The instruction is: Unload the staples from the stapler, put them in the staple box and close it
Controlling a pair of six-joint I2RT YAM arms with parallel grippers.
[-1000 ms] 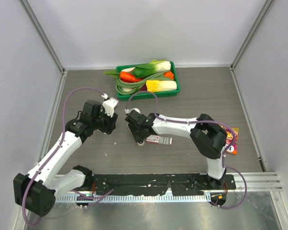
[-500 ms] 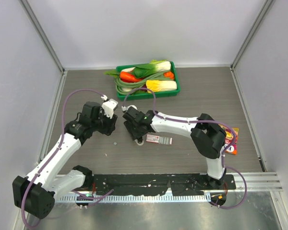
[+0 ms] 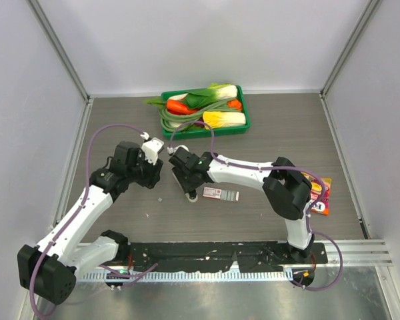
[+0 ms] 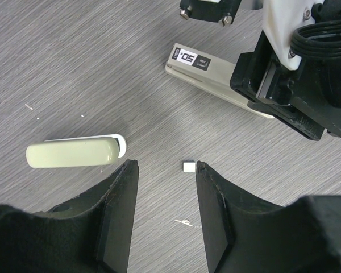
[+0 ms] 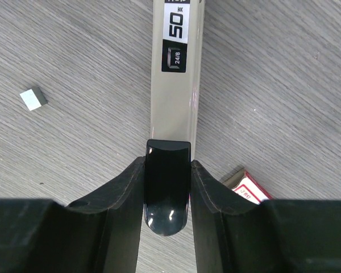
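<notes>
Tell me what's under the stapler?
Mostly the grey table shows around the stapler lying on it. The right claw pinches its black end, hiding whatever is beneath there.

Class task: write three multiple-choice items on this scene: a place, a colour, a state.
1. Where on the table is the green tray? A far side B near edge C left edge
2. The stapler end in the right tool is: A red B black C green
3. The left tool is: A open B shut on the stapler C shut on the green tray
Answers: A, it lies beyond both arms; B, glossy black in the right wrist view; A, wide gap, nothing held.
</notes>
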